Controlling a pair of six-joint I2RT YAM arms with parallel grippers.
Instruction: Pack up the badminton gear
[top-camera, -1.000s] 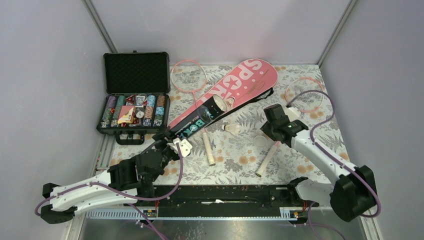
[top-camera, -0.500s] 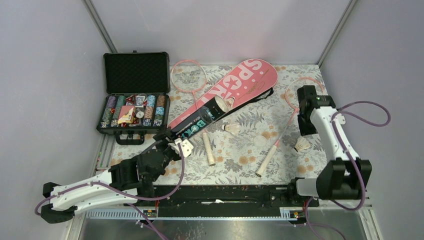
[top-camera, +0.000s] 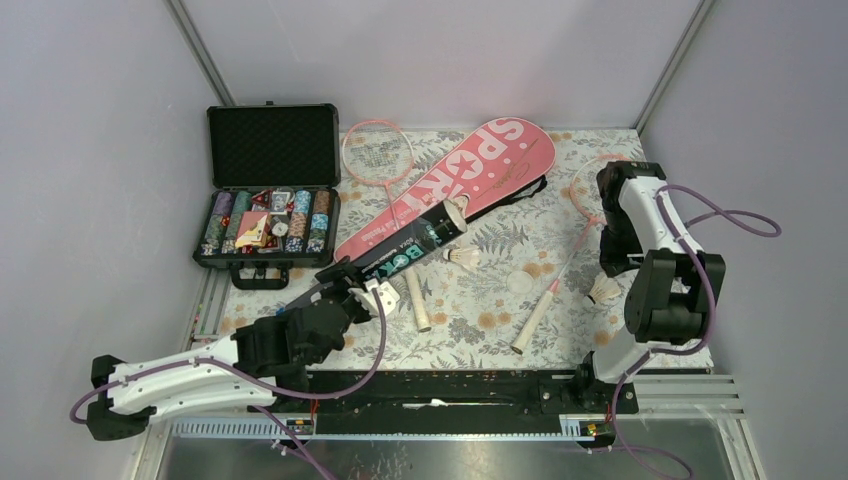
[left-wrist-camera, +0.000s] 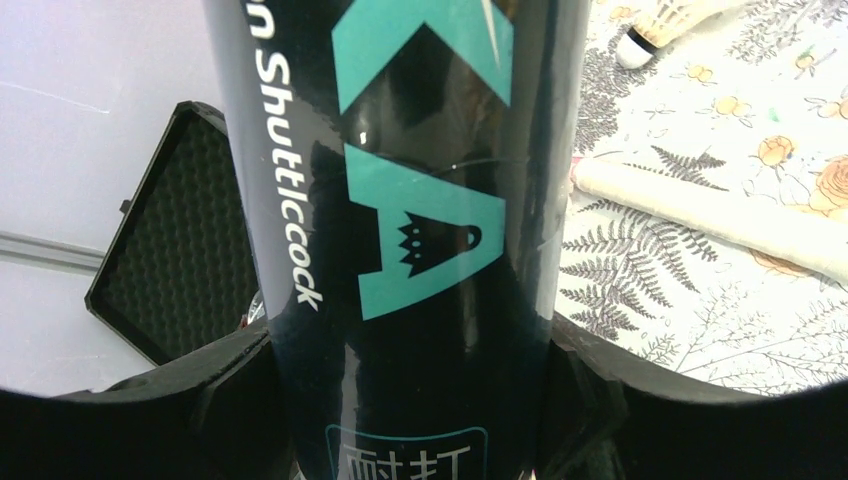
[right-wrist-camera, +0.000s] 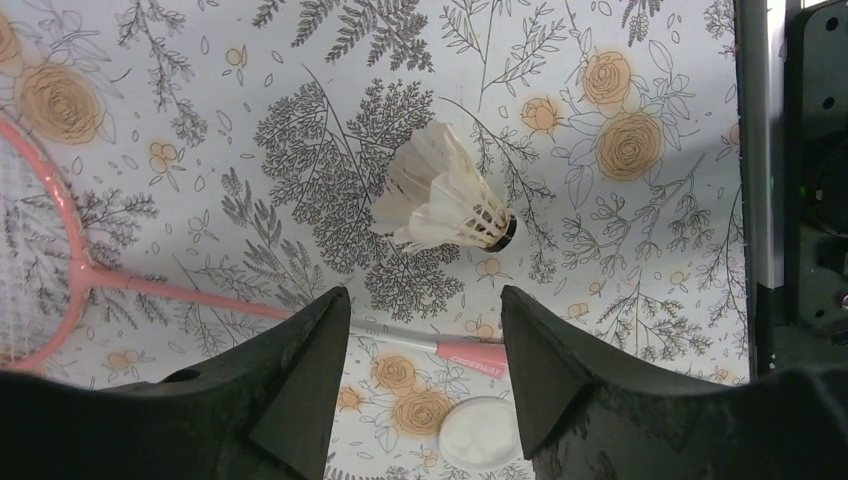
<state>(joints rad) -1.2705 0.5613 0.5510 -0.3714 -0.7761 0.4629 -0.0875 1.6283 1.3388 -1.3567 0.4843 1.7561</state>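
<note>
Your left jaws clamp the black tube (top-camera: 410, 242) at its near end, left of the desk's (top-camera: 480, 305) middle (pink bag (top-camera: 485, 162) just behind), while your right jaws hang released above a shuttlecock (right-wrist-camera: 445, 200) near the right edge

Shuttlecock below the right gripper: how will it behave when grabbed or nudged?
Shuttlecock likely very light: thin white feathers, small base. Feather skirt looks crushable; pinching there may bend it. Lying on its side, it would probably roll in an arc.

High overview, two wrist close-ups
Left wrist sits hard against the tube (left-wrist-camera: 420, 250); right wrist looks down on a shuttlecock (right-wrist-camera: 445, 205), also in the overview.
</note>
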